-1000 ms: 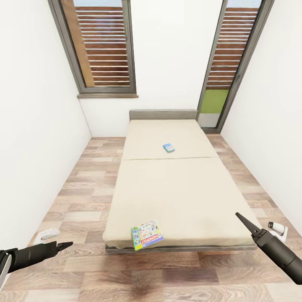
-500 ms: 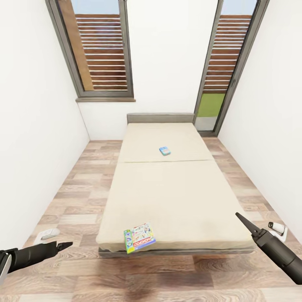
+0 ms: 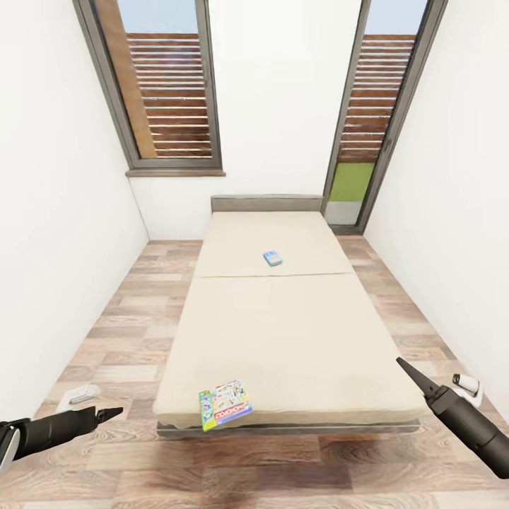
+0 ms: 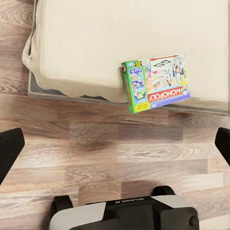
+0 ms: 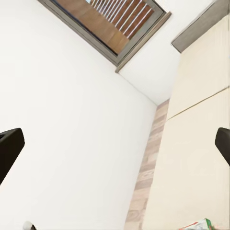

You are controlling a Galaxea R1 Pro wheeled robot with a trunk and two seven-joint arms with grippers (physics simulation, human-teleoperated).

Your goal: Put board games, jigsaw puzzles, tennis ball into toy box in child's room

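The two board games on the bed [image 3: 283, 332] are flat, rigid cartons. Judge them light and stiff, with smooth printed faces that will likely slip under a loose pinch. They lie flat on a soft mattress, so a straight top-down pinch across the broad face will find little to bite.

The near game [image 3: 226, 404] lies at the foot of the bed, toward your left corner, and one end of it overhangs the mattress edge. Take hold there: close the fingers across the thin dimension at the overhanging end, one finger above and one below. In the left wrist view the near game [image 4: 154, 81] sits ahead of the fingers, slightly toward one side, with bare floor [image 4: 115, 143] between it and the gripper.

The far game [image 3: 272, 258] is a small blue box near the middle of the bed, just beyond the mattress seam, well apart from both arms. It offers no overhang; expect to grip it across its short sides.

The left gripper [image 3: 109, 412] hangs low over the floor, near the bed's left foot corner, and its fingers stand spread wide in the left wrist view. The right gripper [image 3: 406, 367] is raised beside the bed's right foot corner, with fingers likewise spread and holding nothing.
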